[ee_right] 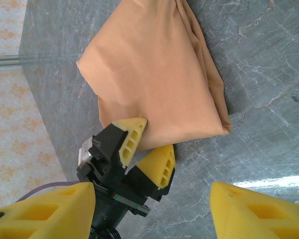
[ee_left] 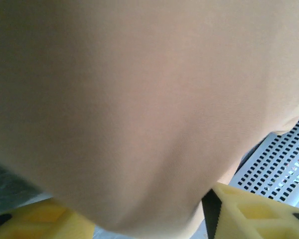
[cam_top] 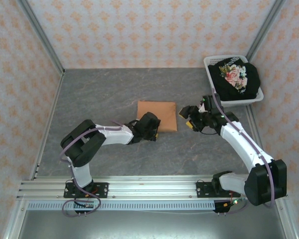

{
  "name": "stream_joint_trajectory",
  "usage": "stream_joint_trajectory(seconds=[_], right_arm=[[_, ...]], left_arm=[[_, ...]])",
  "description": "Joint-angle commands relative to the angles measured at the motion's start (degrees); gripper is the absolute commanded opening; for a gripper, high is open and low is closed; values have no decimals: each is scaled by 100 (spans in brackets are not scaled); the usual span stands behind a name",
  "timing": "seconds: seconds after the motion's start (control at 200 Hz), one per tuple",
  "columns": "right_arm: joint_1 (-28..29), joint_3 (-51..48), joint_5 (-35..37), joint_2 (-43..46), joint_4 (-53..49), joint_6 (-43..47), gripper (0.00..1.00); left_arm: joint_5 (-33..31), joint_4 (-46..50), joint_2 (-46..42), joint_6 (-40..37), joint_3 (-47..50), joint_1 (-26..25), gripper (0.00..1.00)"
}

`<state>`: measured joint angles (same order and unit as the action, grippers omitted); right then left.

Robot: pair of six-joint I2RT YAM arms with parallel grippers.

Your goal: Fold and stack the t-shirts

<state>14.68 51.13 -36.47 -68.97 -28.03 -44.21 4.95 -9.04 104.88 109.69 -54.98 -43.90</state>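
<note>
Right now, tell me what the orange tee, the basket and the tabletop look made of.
Orange tee: soft matte cloth, likely cotton; it creases and folds. Basket: white plastic, probably; smooth moulded rim, perforated walls. Tabletop: grey marble-look surface, veined, slightly glossy; stone or laminate, unclear.

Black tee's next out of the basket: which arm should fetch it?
Right, probably. The right gripper hangs open and empty on the side of the basket, nearer the black tee. The left gripper straddles the near edge of the orange tee.

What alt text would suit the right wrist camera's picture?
A folded orange t-shirt lies on a grey marbled table, with the left claw straddling its edge. The right claw frames the bottom, its yellow fingers apart.
</note>
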Motion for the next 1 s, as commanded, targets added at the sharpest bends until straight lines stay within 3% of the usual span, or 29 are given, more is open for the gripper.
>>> stream_joint_trajectory(seconds=[0.0,0.185,0.39,0.736,0.791,0.901,0.996], right_arm=[[-31,-90,-9,91,-46,-35,62],[-41,-112,22,86,-53,-44,62],[-70,-130,78,90,-72,-50,62],[-105,-38,140,-68,-28,-35,61],[-105,-8,140,-120,-18,-35,61],[-105,82,141,-242,-9,-44,61],[-105,175,157,-337,-27,-27,61]], left_arm=[[-359,289,173,72,-267,-23,49],[-530,88,419,32,-427,162,26],[-532,394,513,-494,-620,783,18],[-9,877,113,-2287,-549,2914,17],[256,974,244,-2801,-804,3326,18],[553,2086,759,-4070,-1742,4071,19],[850,2263,1120,-4464,-2137,4601,20]])
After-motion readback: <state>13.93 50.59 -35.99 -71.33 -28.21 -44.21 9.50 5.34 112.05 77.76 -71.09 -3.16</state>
